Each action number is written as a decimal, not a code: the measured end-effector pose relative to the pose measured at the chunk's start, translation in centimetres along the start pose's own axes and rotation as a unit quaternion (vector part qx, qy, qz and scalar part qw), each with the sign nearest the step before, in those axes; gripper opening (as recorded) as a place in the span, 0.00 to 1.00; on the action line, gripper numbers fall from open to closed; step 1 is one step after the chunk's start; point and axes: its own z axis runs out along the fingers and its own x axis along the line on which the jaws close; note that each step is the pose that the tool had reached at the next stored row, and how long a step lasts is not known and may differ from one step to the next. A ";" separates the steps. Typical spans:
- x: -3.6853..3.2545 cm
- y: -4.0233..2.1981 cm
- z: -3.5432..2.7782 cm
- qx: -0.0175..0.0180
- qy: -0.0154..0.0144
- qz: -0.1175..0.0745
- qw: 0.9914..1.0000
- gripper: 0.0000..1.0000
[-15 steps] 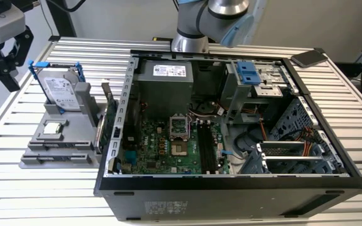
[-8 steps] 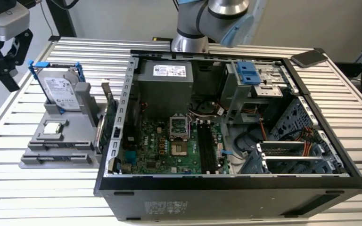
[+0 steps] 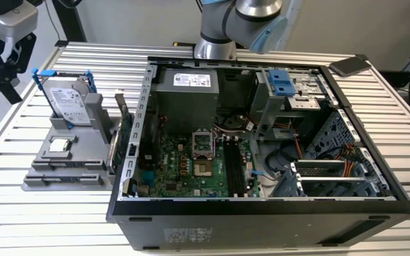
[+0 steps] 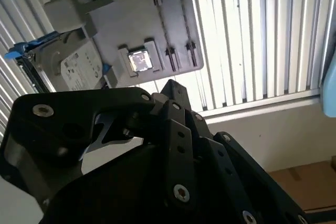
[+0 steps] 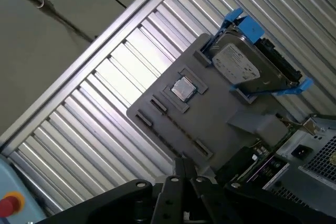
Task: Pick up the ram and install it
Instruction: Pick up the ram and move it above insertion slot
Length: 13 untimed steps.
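My black gripper (image 3: pixel 6 80) hangs high over the grey parts holder's left side, at the exterior view's left. In both wrist views its fingers meet at a point with nothing between them (image 5: pixel 182 163) (image 4: pixel 170 86), and the holder (image 5: pixel 220 114) lies below them. The ram is hidden; I cannot pick it out on the holder or in the case. The motherboard's long black slots (image 3: pixel 234 165) lie inside the open computer case (image 3: pixel 262 213).
On the holder stand a silver hard drive in a blue frame (image 3: pixel 68 104) and a small square chip (image 3: pixel 60 144). A green expansion card (image 3: pixel 124 141) stands upright between holder and case. The slatted metal table (image 3: pixel 41 213) ends close to the holder's left.
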 end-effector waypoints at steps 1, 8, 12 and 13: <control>0.00 0.00 0.00 0.000 0.000 -0.008 1.000 0.00; -0.02 0.02 0.00 -0.001 0.003 -0.064 0.998 0.00; -0.02 0.02 0.00 -0.002 0.005 -0.109 0.994 0.00; -0.02 0.03 0.00 -0.003 0.006 -0.118 0.993 0.00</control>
